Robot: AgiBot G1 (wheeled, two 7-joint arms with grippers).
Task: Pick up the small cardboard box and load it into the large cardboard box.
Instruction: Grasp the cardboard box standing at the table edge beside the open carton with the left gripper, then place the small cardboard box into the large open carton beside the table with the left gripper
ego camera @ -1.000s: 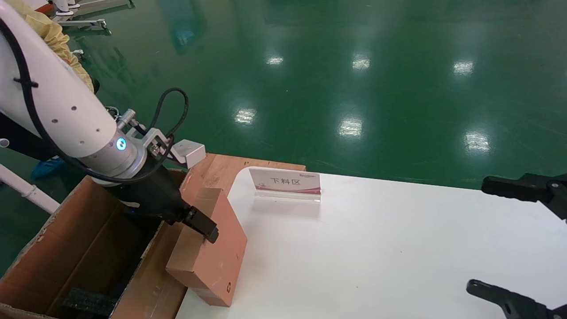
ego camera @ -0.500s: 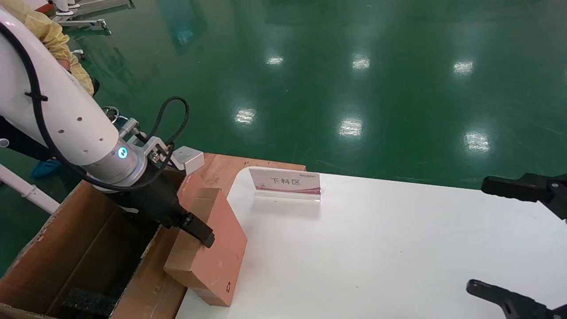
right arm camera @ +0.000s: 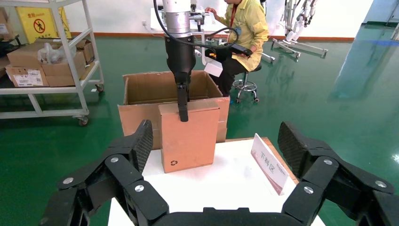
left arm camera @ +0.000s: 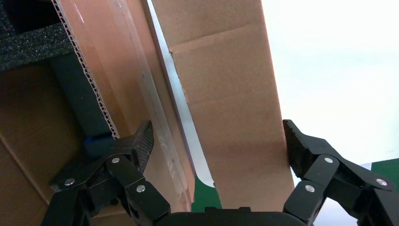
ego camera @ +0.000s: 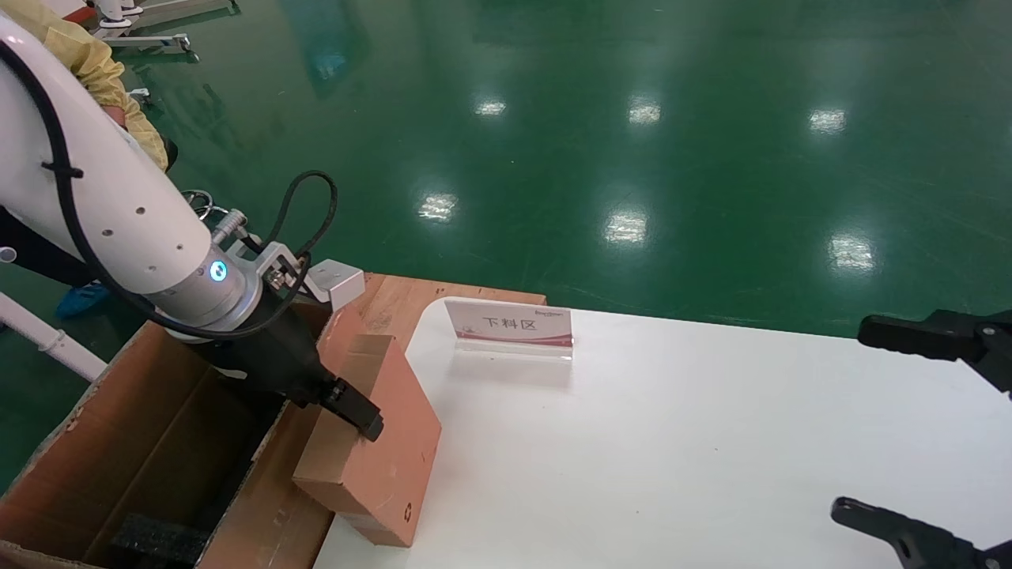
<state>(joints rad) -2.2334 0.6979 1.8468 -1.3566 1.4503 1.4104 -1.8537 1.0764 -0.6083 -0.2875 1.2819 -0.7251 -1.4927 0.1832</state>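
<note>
The small cardboard box (ego camera: 395,450) stands on edge at the white table's left rim, recycling mark low on its face, close beside the large cardboard box (ego camera: 126,379). My left gripper (ego camera: 348,411) is open over the small box's top. In the left wrist view one fingertip (left arm camera: 294,146) rests on the small cardboard box (left arm camera: 230,108); the other (left arm camera: 141,143) is over the large box's flap (left arm camera: 122,75), so the jaws straddle only the small box. My right gripper (ego camera: 850,419) is parked open at the table's right, facing the small cardboard box (right arm camera: 188,136).
A white table (ego camera: 672,442) carries an upright sign card (ego camera: 510,324) near its back edge. Black foam (ego camera: 154,537) lies inside the large box. Green floor is all around. A person in yellow (right arm camera: 244,28) sits beyond the boxes, and a shelf cart (right arm camera: 47,61) stands off to one side.
My left gripper has shifted slightly towards the large box and lower over the small box's top, nudging that box a little the same way. The right arm has not moved.
</note>
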